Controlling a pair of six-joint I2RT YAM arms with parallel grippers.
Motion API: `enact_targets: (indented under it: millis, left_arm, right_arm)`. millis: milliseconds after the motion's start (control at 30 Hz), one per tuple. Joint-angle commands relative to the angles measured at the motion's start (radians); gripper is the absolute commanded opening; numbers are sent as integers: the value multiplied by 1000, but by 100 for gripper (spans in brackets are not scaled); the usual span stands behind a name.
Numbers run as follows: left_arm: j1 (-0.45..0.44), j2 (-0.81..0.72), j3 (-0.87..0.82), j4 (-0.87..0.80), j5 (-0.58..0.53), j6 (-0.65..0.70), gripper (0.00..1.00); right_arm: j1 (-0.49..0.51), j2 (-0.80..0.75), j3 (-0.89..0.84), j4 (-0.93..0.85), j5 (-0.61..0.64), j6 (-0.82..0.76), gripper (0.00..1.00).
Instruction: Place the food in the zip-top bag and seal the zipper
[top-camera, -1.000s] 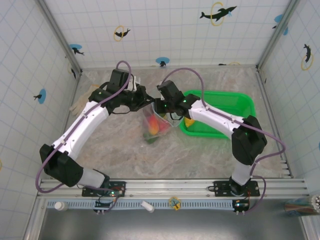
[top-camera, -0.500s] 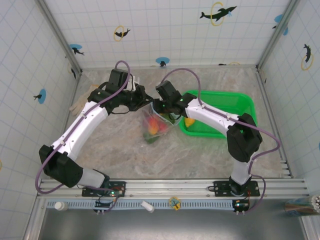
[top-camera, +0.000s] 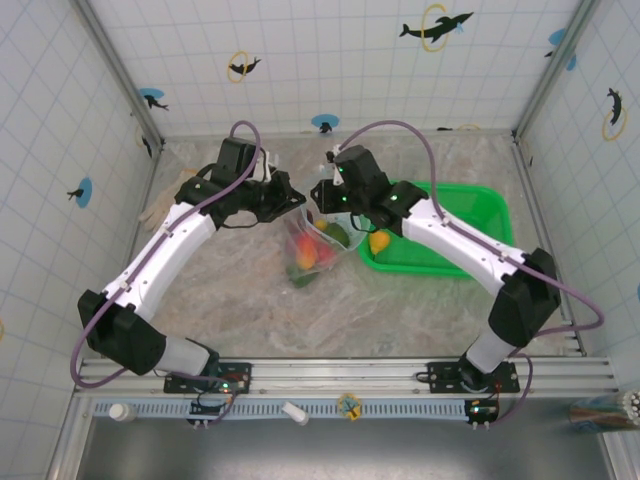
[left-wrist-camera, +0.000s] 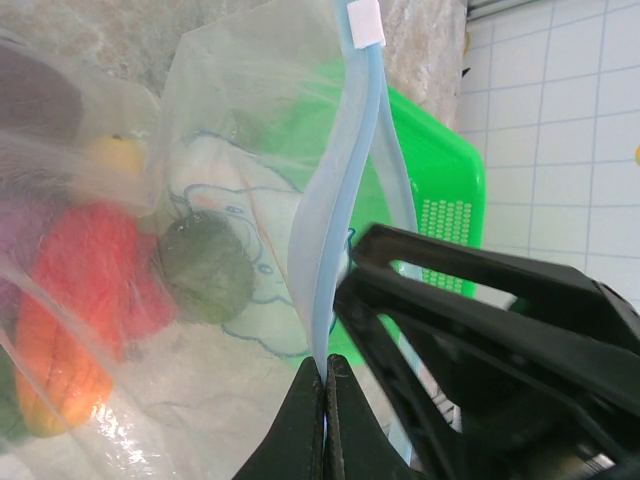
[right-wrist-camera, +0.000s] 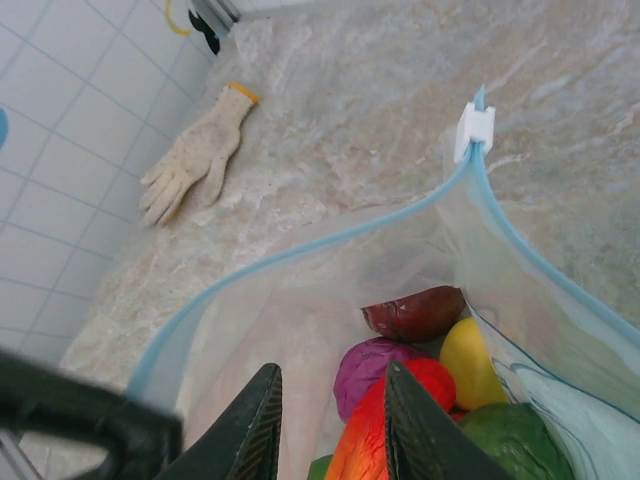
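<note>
The clear zip-top bag (top-camera: 318, 243) hangs open at the table's middle, and my left gripper (top-camera: 297, 204) holds it up by its rim. In the left wrist view that gripper (left-wrist-camera: 326, 372) is shut on the pale-blue zipper (left-wrist-camera: 342, 210), whose white slider (left-wrist-camera: 366, 22) sits at the strip's end. My right gripper (right-wrist-camera: 330, 370) hovers open over the bag's mouth with nothing between its fingers. Below it the food lies in the bag: maroon (right-wrist-camera: 415, 312), purple (right-wrist-camera: 372, 372), yellow (right-wrist-camera: 470, 362), red (right-wrist-camera: 432, 385), orange (right-wrist-camera: 360, 445) and green (right-wrist-camera: 505, 440) pieces. A yellow piece (top-camera: 378, 241) rests in the basket.
A green mesh basket (top-camera: 455, 205) stands just right of the bag, under the right arm. At the far left, near the wall, a white fabric glove (right-wrist-camera: 195, 160) lies flat. Tiled walls close in the table on three sides.
The right wrist has drawn up and back from the bag's mouth, its elbow swinging out to the right. The left gripper has kept still, shut on the zipper.
</note>
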Motion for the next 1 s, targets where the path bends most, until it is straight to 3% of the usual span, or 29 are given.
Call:
enact_targets:
  millis: [0,200,467,633,967]
  left_arm:
    - [7,-5,30,-34,-22,29,0]
    - [8,-6,29,-58,-40,42,0]
    - [11,10,49,-92,-41,57,0]
    - [12,19,50,-94,-41,60,0]
    - [12,17,40,-102,-44,72,0]
  right_arm:
    - [-13,-107,-61,18,17,-50,34]
    - [-104,-294,-166,29,52,-78,37]
    - [-394,-411,-406,6,-60,-23,54]
    - [-486,-350,-482,-1,-150,-17,70]
    - [-480,-82,-452,-47,-321,-99,77]
